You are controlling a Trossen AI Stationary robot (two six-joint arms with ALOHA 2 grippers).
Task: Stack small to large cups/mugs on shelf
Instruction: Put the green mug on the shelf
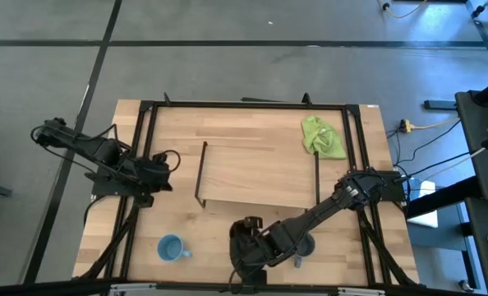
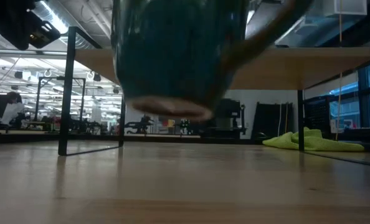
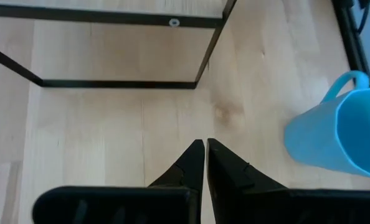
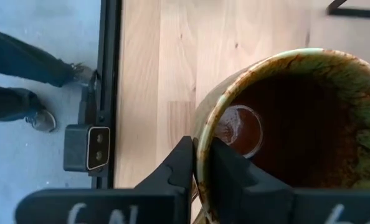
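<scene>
The right gripper (image 4: 200, 165) is clamped on the rim of the large brown mug (image 4: 297, 118): in the right wrist view one dark finger sits outside the wall and the other inside, pinching the greenish-brown lip, with the glossy dark interior spreading away from the fingertips. In the high view this gripper (image 1: 248, 247) is at the near edge of the table (image 1: 178, 131), reached by the right arm stretching diagonally from the right side, just in front of the shelf (image 1: 256, 173). The low view shows the mug (image 2: 179, 56) lifted clear of the tabletop, its pale foot ring hanging above the wood with a gap beneath it. Beside the arm, just to the right of the gripper, a dark grey-blue mug (image 1: 303, 245) stands on the table, partly hidden by the arm. The light blue mug (image 1: 171, 247) stands well to the left of the right gripper, near the front edge. The left gripper (image 3: 205, 158) has its two fingertips pressed together with nothing between them, hovering over bare wood; the light blue mug (image 3: 341, 134) lies off to one side of it, not touching. A lime-green cloth (image 1: 322, 137) is bunched at the far right corner, beyond the shelf. In the right wrist view a person's legs and shoes (image 4: 29, 87) stand on the floor beyond the table edge.
</scene>
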